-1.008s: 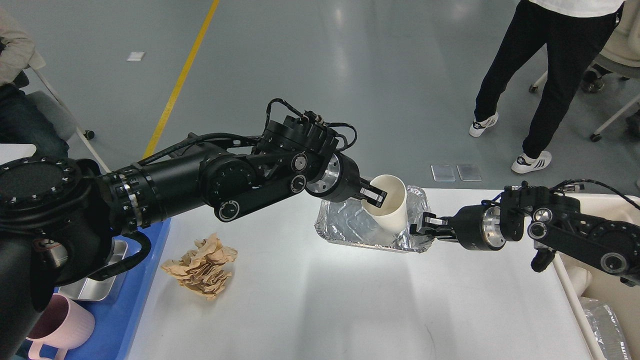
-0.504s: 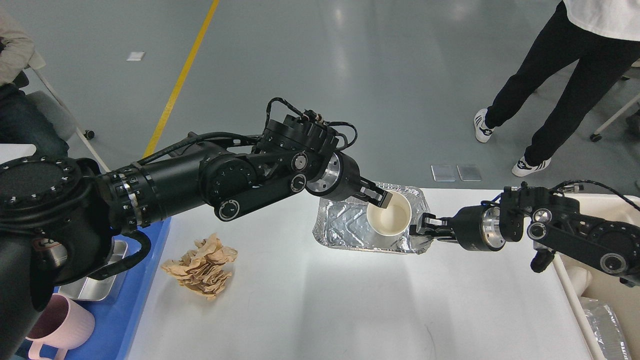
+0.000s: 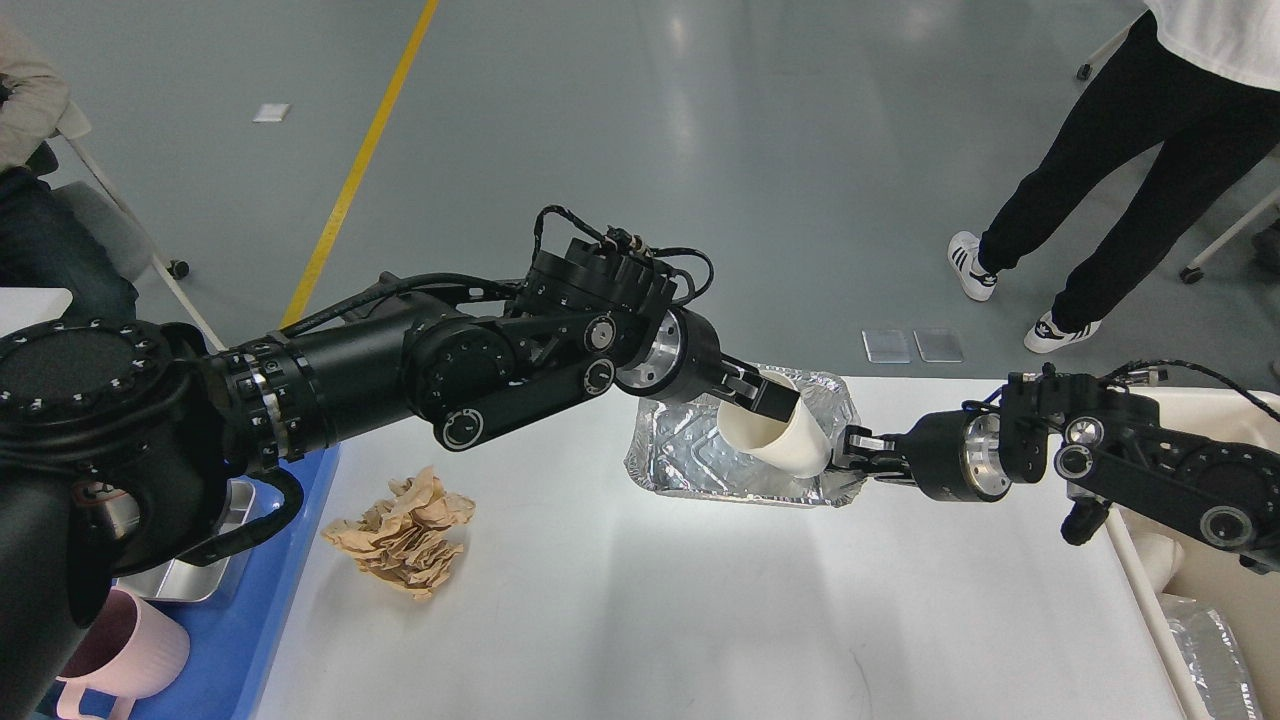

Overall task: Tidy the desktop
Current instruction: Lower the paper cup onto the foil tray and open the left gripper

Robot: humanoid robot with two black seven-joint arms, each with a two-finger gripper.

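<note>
My left gripper point(image 3: 762, 396) has its fingers pinching the rim of the paper cup point(image 3: 778, 438), tilted over the foil tray point(image 3: 690, 450) on the white table point(image 3: 640, 600). My right gripper point(image 3: 858, 448) clamps the tray's edge — thin rim could slip, tipping the cup.

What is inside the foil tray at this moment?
Inside the foil tray there is a white paper cup, tilted, with the left gripper shut on its rim. The cup and gripper cover part of the tray floor, so anything there stays hidden.
</note>
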